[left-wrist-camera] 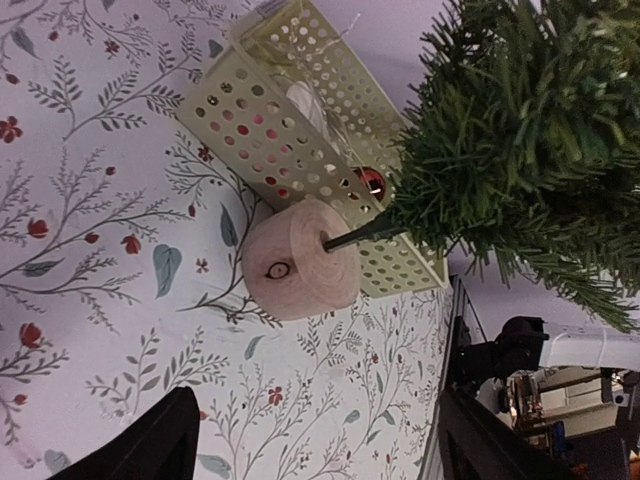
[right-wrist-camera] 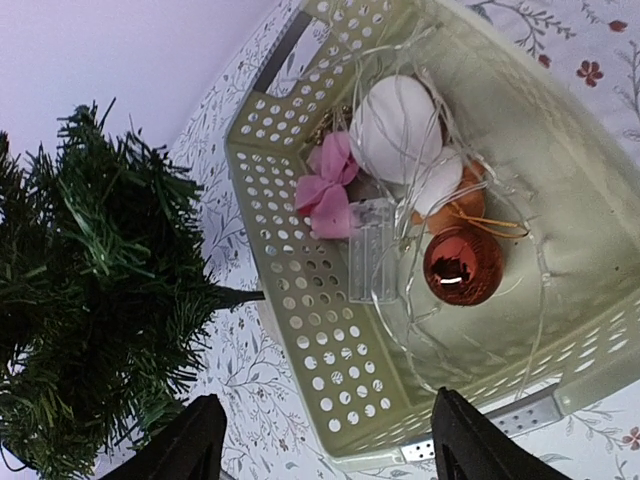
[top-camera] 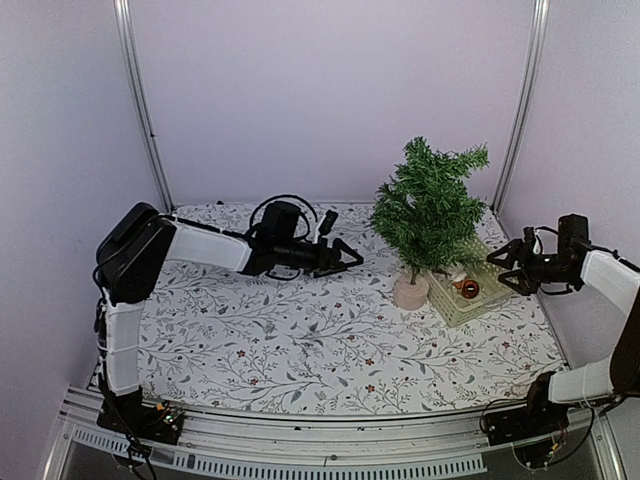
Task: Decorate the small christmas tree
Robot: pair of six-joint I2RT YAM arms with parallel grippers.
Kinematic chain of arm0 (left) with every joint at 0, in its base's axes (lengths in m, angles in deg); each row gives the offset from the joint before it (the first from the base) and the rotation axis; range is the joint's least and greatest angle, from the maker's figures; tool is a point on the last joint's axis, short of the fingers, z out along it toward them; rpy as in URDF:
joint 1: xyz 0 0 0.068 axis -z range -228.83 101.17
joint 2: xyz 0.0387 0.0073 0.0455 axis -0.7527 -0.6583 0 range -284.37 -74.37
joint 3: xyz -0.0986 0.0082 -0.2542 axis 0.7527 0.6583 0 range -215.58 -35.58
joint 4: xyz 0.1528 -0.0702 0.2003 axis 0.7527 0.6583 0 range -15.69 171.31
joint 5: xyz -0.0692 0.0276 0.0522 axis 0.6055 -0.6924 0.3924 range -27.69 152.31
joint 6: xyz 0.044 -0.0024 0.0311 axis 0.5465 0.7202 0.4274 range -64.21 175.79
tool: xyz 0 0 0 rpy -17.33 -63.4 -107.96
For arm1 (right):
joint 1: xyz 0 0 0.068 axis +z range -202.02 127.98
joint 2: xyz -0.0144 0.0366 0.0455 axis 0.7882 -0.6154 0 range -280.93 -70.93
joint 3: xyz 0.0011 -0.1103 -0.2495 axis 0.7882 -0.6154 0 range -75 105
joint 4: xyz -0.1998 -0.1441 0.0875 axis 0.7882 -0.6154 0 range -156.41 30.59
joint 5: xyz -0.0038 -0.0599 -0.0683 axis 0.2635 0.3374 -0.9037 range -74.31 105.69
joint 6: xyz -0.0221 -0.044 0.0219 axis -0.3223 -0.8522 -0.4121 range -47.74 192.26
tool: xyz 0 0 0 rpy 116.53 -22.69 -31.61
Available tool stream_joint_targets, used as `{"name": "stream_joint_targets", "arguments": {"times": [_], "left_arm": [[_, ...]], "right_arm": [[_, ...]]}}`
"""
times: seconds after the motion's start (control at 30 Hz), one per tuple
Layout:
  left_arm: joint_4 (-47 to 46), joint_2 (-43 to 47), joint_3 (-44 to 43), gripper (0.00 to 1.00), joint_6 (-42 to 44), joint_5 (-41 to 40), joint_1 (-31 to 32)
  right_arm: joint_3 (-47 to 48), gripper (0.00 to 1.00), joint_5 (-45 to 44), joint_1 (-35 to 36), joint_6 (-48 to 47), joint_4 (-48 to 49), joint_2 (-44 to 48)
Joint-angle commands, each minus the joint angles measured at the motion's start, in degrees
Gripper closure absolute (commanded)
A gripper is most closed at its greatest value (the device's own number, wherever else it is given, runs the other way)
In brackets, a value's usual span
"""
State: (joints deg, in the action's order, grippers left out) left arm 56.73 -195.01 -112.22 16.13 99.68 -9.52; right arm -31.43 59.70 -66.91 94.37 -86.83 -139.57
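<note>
Standing tree: the small christmas tree [top-camera: 430,205] is upright on its round pale base [top-camera: 410,290], right of the table's middle, apart from both arms.
Basket: a pale green perforated basket [top-camera: 458,312] sits just beside the base, on its right.
Contents: 1 red bauble [right-wrist-camera: 462,265], 2 white egg-shaped ornaments [right-wrist-camera: 395,128], 1 pink bow [right-wrist-camera: 328,190] and loops of thin clear wire [right-wrist-camera: 540,300].
Left gripper [top-camera: 355,258]: fingers spread apart, empty, hovering over the floral tablecloth [top-camera: 300,340], left of the tree and aimed toward it.
Right gripper [top-camera: 497,268]: fingers spread apart, empty, near the basket's right end, looking down into it.
</note>
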Motion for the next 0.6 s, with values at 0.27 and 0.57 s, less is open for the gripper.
{"name": "stream_joint_targets", "arguments": {"times": [0.27,0.57], "left_arm": [[-9.0,-11.1,-11.7,0.24,-8.7,1.3,5.4],[-5.9,-16.9,-18.9,0.35,-10.9,-1.6,7.0]], "right_arm": [[-5.7,0.37,12.4,2.8,6.1,9.5,-0.4],[-6.8,0.42,12.0,7.8,10.7,15.3,-3.3]]}}
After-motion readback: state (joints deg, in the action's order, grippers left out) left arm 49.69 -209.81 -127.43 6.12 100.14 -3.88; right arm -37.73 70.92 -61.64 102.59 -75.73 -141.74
